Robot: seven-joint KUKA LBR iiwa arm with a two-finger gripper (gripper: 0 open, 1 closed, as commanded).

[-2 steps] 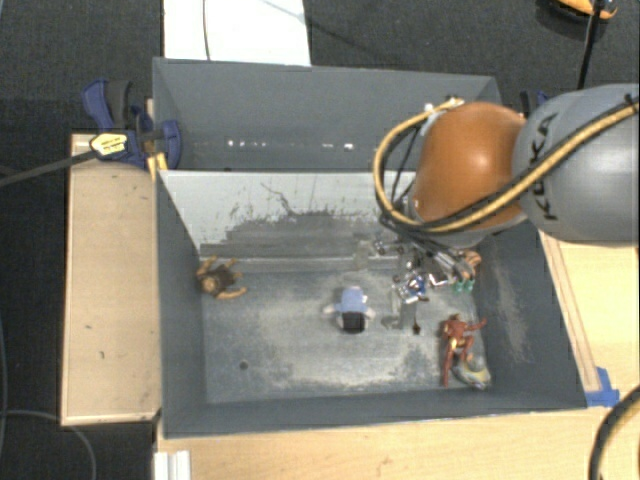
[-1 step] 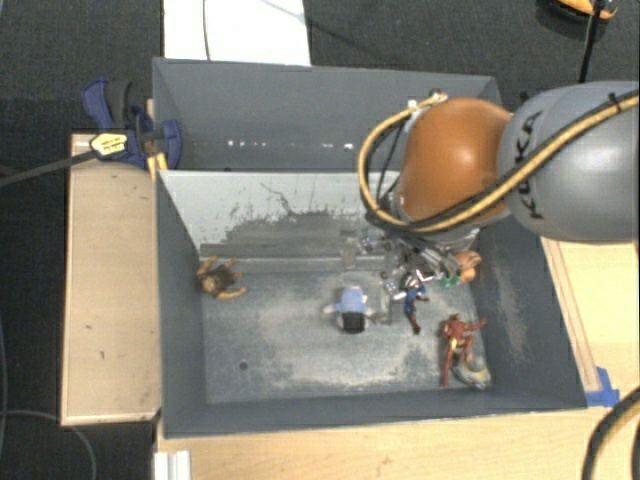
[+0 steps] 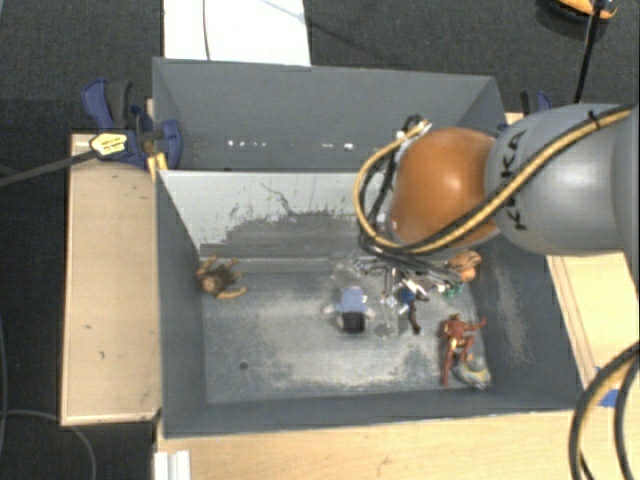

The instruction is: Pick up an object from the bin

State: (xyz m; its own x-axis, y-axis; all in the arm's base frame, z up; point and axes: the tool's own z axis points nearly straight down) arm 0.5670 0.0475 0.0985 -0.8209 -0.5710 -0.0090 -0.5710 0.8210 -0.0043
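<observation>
Camera view puts the gripper [image 3: 400, 308] low over the floor of the bin [image 3: 250, 368], spread or pressed together I cannot tell, with a small blue-and-black block [image 3: 351, 314] just left of it and a red figure [image 3: 460, 348] near its lower right.

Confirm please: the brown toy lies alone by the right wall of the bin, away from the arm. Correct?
No. The camera view shows the brown toy lying alone by the left wall of the bin, away from the arm.
</observation>
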